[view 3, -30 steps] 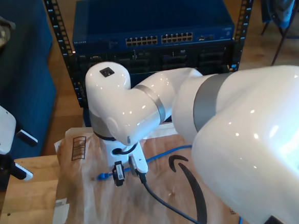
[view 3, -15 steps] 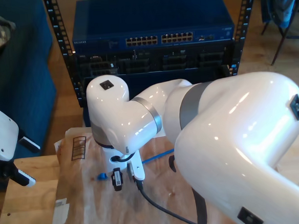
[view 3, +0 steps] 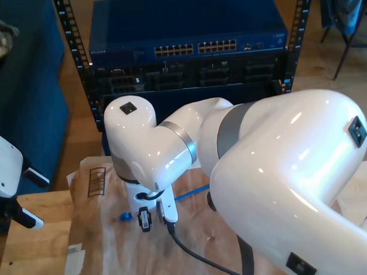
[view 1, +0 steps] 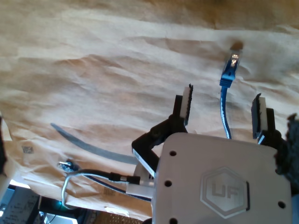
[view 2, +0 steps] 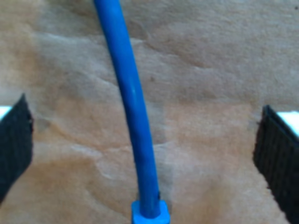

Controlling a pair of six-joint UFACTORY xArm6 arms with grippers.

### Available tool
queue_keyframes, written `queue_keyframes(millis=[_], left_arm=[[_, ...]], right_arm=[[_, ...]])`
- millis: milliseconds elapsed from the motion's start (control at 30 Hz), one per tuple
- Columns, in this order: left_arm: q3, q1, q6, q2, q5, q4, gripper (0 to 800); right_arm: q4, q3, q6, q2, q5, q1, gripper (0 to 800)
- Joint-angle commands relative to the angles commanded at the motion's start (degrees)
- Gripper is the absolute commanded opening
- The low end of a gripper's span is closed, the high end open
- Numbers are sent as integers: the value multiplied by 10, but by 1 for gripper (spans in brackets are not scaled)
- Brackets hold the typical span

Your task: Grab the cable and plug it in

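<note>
The cable [view 1: 225, 112] is a thin bright-blue cord lying on brown paper [view 1: 93, 70]. Its clear-tipped plug [view 1: 231, 65] lies just beyond my second gripper. My first gripper is open. My second gripper [view 2: 147, 140] is also open, very close above the paper. The cable [view 2: 131, 88] passes midway between its black pads [view 2: 278, 154], touching neither. In the exterior view a large white arm reaches down to the cable [view 3: 190, 192], with its gripper [view 3: 143, 219] beside the plug [view 3: 123, 216].
A blue network switch [view 3: 190, 47] with rows of ports sits in a rack behind the table. Another white arm [view 3: 3, 169] hangs at the exterior view's left edge. A black robot wire [view 3: 191, 253] trails over the paper [view 3: 103, 256], which covers a wooden table [view 3: 27, 249].
The large arm has swung its elbow back, and its wrist has moved lower over the cable. The plug has stayed in place.
</note>
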Motion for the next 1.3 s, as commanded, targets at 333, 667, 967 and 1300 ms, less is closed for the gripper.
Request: queue_keyframes(millis=[333, 667, 967, 1300], left_arm=[[0, 0, 1, 0, 0, 0, 800], [0, 0, 1, 0, 0, 0, 800], [0, 0, 1, 0, 1, 0, 800], [1, 0, 1, 0, 1, 0, 800]], right_arm=[[1, -3, 3, 0, 0, 1, 419], [-6, -3, 27, -1, 0, 4, 246], [-7, -6, 27, -2, 0, 10, 153], [-66, -2, 36, -4, 1, 16, 4]])
